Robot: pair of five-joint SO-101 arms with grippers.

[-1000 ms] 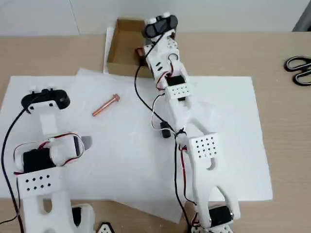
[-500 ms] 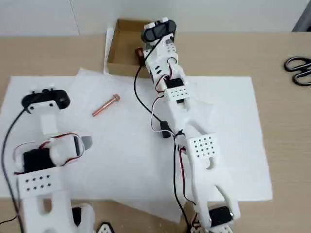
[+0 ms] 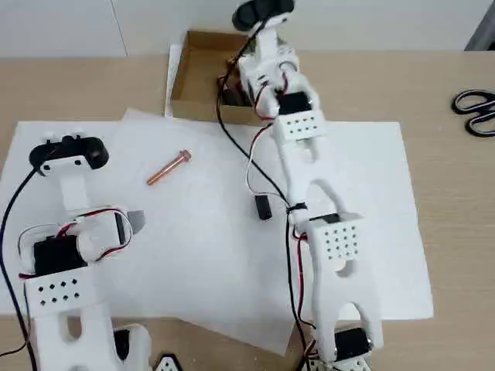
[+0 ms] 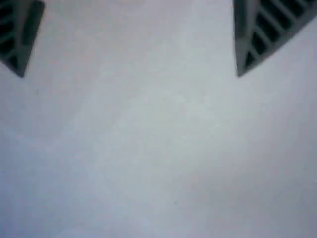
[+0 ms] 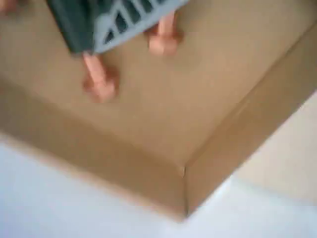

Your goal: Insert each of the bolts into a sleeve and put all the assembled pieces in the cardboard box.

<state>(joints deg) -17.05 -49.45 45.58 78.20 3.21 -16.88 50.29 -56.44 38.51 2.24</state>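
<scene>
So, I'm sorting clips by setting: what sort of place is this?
Probably a lab or hobby workbench: the small white left arm and right arm with loose wiring stand at a plain wooden table, with a white sheet as work mat and scissors near its edge.

Light wooden table [image 3: 433, 85] stretches wide, white sheets [image 3: 387, 193] overlap across it, black scissors [image 3: 475, 109] sit off the sheets, pale wall [image 3: 371, 23] behind.

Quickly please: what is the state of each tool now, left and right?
Left tool: open, holding nothing, over the white paper.
Right tool: cannot be told; it is above the cardboard box.
</scene>
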